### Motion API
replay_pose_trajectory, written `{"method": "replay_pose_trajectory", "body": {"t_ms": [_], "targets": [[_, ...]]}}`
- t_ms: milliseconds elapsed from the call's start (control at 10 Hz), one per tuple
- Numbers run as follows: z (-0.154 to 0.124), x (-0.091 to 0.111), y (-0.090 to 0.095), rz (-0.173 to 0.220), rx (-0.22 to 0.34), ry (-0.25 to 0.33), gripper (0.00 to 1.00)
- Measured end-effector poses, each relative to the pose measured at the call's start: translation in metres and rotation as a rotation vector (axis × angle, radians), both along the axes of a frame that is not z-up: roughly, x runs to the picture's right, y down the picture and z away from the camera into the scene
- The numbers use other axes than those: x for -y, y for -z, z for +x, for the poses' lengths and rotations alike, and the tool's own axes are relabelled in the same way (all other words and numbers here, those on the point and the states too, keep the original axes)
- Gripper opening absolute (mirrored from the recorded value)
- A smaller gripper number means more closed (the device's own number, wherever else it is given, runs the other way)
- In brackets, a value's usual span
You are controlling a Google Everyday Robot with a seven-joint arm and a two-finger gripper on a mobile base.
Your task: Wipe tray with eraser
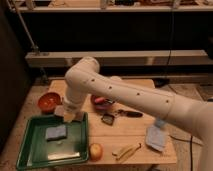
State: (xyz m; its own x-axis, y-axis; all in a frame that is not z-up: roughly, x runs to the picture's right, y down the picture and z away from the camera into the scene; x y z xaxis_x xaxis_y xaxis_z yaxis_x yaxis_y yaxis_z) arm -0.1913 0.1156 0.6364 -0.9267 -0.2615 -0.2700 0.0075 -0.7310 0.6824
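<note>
Hand: the hand (69,114) hangs over the tray's far right corner, at the end of the white arm (130,92); it is shut, but whether on anything thin, I cannot tell.
Eraser: the eraser (55,132) lies flat inside the green tray (32,150), left of centre, at about 7 o'clock from the hand and apart from it.
Step in hand: by my judgement the reach for the eraser, which is not yet gripped.
Doing it well: come down toward 7 o'clock and straight over the pad, clear of the raised rim. Grip it across its narrow sides, low enough to press it flat, then sweep in long strokes inside the rim.
Risk: a light tray may slide on the tabletop (127,131) under a sideways push.
Tray make: rectangular, shallow, glossy and plastic-looking, with a pale reflection near its front edge.
Eraser make: a small grey-blue rectangular pad, matte and soft-looking.
Tabletop make: pale, smooth wood.
Nearby: a round orange-red bowl (49,101) at 10 o'clock from the hand; a round orange fruit (95,151) just beside the tray's near right corner.
</note>
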Motion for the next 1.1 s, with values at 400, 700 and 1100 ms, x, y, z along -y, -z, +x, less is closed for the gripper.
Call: {"method": "replay_pose_trajectory", "body": {"t_ms": [400, 700, 1100], "targets": [[-0.072, -0.067, -0.053, -0.038, 0.017, 0.122, 0.00], [-0.076, -0.119, -0.095, -0.108, -0.004, 0.182, 0.00], [-0.072, -0.128, -0.102, -0.119, -0.008, 0.191, 0.00]]}}
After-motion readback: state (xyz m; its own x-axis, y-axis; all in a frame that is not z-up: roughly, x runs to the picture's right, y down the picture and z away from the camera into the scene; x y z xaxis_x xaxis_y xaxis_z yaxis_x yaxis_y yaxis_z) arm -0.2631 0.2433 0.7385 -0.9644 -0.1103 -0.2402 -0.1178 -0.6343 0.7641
